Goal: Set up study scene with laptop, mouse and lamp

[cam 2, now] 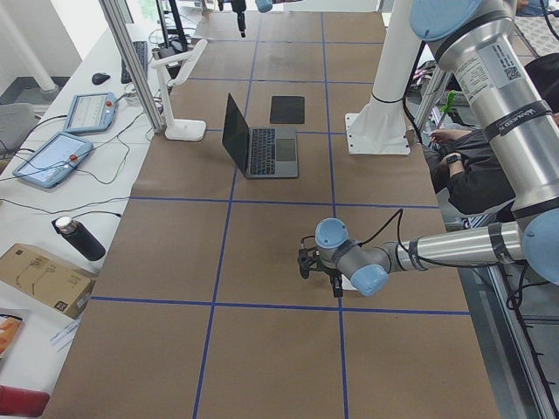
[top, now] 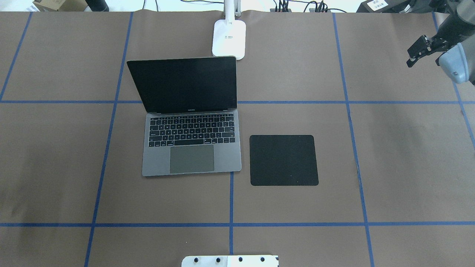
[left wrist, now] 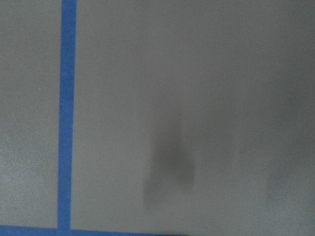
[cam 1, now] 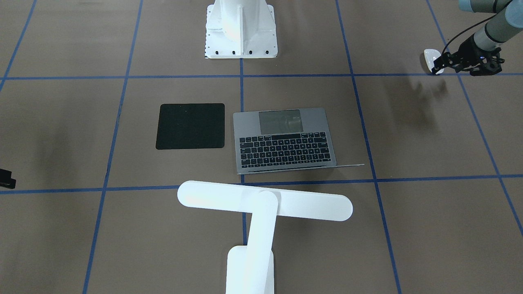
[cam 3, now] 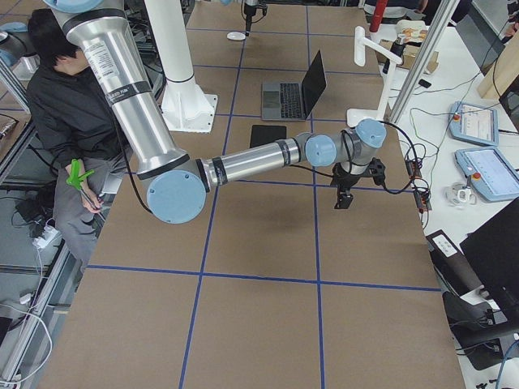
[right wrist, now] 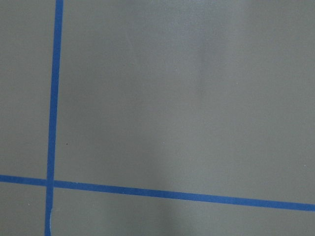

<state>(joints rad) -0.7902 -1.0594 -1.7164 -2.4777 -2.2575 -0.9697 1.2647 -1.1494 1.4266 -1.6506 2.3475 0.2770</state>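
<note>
The grey laptop (cam 1: 286, 141) stands open mid-table, its dark screen upright (top: 185, 83). The white T-shaped lamp (cam 1: 264, 202) stands behind it, its base (top: 229, 37) at the far edge. The small white mouse (cam 1: 430, 58) lies on the table at the robot's far left. My left gripper (cam 1: 440, 65) hovers right by the mouse, looks open, and is not holding it; its wrist view shows only bare paper. My right gripper (top: 413, 55) hangs at the far right of the table, looks open and is empty.
A black square mat (top: 284, 160) lies just to the right of the laptop. The white robot pedestal (cam 1: 241, 28) stands at the near edge. Blue tape lines cross the brown paper. A person sits beside the table in the right side view (cam 3: 57, 105).
</note>
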